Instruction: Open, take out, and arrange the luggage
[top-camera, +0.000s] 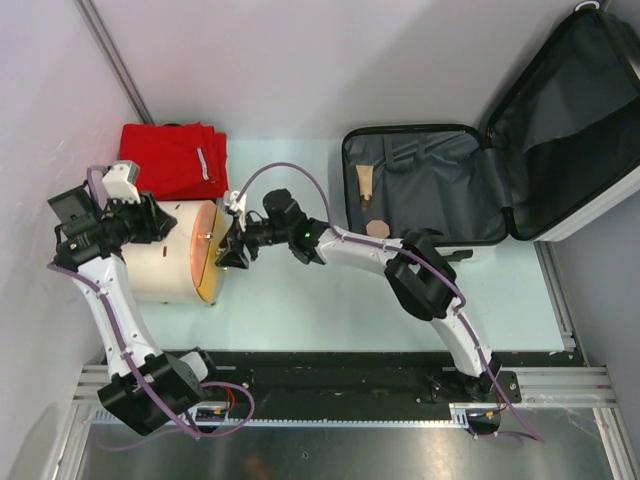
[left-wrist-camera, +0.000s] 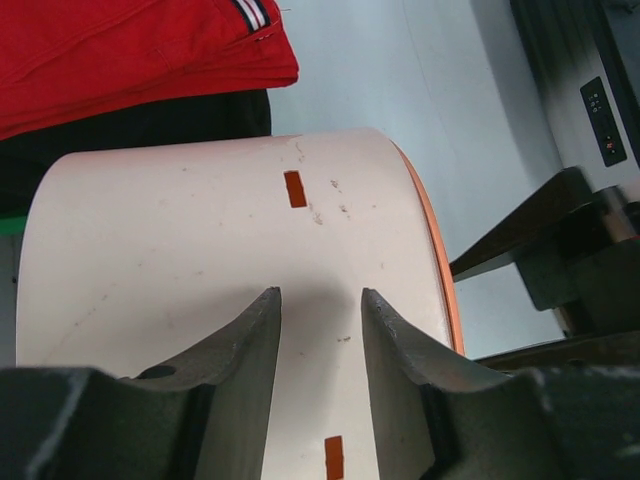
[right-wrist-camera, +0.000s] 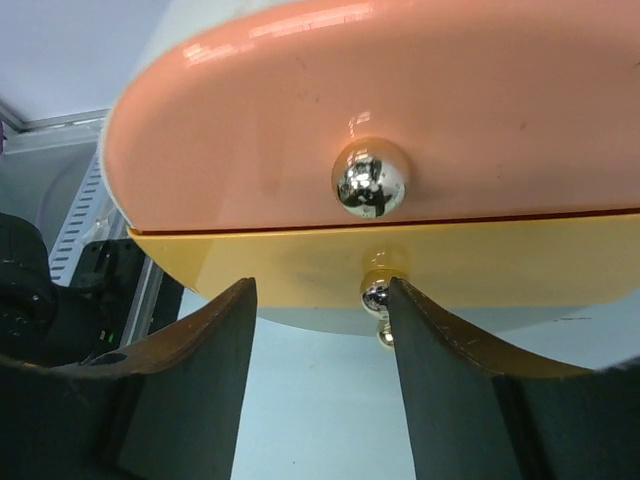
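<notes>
The luggage lies open at the back right, its dark grey lining showing and its lid leaning up to the right. A cream cylinder lies on its side at the left. Its round end has an orange panel and a yellow panel, each with a shiny knob. My left gripper hovers over the cylinder's cream side, open, with nothing between its fingers. My right gripper faces the cylinder's end, open. The lower knob sits just beside its right finger.
Folded red clothing lies behind the cylinder at the back left. A beige item and a small brown piece rest inside the luggage. A black rail runs along the near edge by the arm bases.
</notes>
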